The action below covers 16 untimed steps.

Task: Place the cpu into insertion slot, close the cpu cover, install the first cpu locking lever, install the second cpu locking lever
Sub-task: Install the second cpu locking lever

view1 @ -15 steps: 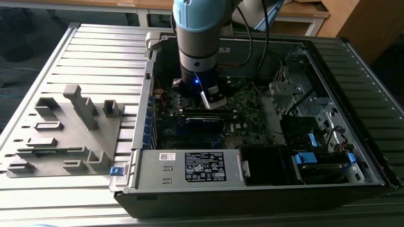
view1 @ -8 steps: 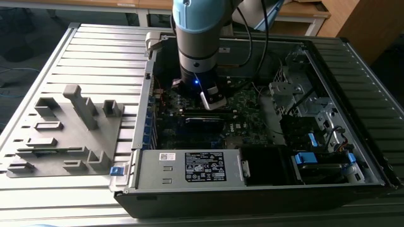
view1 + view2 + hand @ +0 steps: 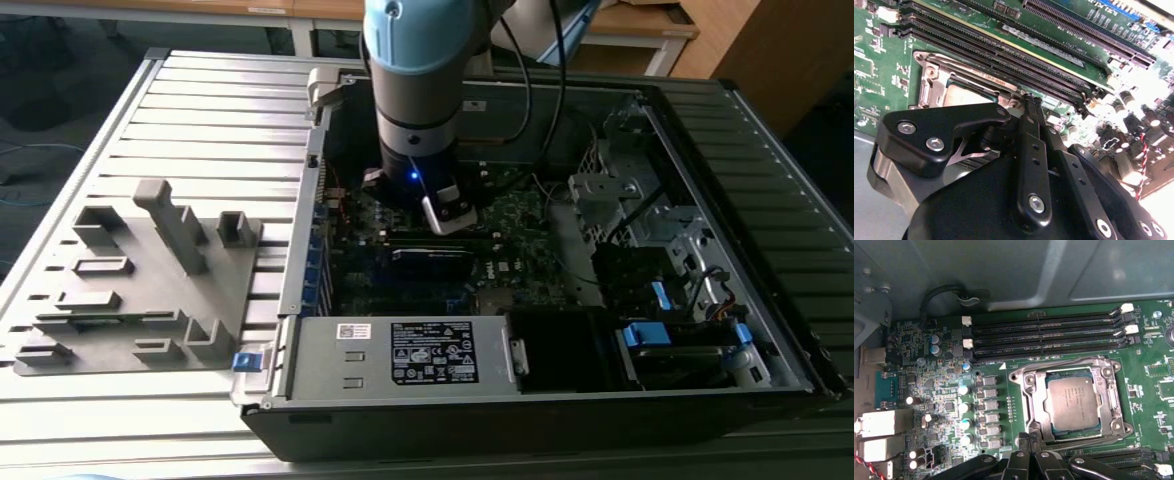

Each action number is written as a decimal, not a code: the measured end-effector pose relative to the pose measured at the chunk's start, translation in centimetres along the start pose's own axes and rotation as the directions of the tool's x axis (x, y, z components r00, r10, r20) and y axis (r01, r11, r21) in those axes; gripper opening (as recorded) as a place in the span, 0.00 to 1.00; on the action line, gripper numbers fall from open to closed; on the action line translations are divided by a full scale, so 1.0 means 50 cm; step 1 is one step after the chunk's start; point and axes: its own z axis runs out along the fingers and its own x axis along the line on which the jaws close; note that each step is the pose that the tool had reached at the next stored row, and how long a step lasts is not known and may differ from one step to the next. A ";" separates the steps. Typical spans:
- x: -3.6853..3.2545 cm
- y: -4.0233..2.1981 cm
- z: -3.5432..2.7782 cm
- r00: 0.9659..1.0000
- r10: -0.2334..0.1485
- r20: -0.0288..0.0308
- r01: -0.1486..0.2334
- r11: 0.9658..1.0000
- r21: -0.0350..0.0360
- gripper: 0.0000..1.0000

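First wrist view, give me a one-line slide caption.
The cpu sits in its socket under the closed cpu cover, with the gripper at the socket's edge.

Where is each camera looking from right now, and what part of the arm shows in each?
Exterior view: off the arm, above the open computer case, looking down; the arm reaches inside.
First wrist view: on the arm, facing the motherboard; the cpu sits in the socket with the cpu cover down around it, gripper at its edge.
Second wrist view: on the arm, looking low along the gripper.
Both wrist views share the cpu, the cover and the gripper.
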 end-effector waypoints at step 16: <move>0.002 -0.001 0.004 1.000 0.001 0.000 -0.001 1.000 -0.005 0.11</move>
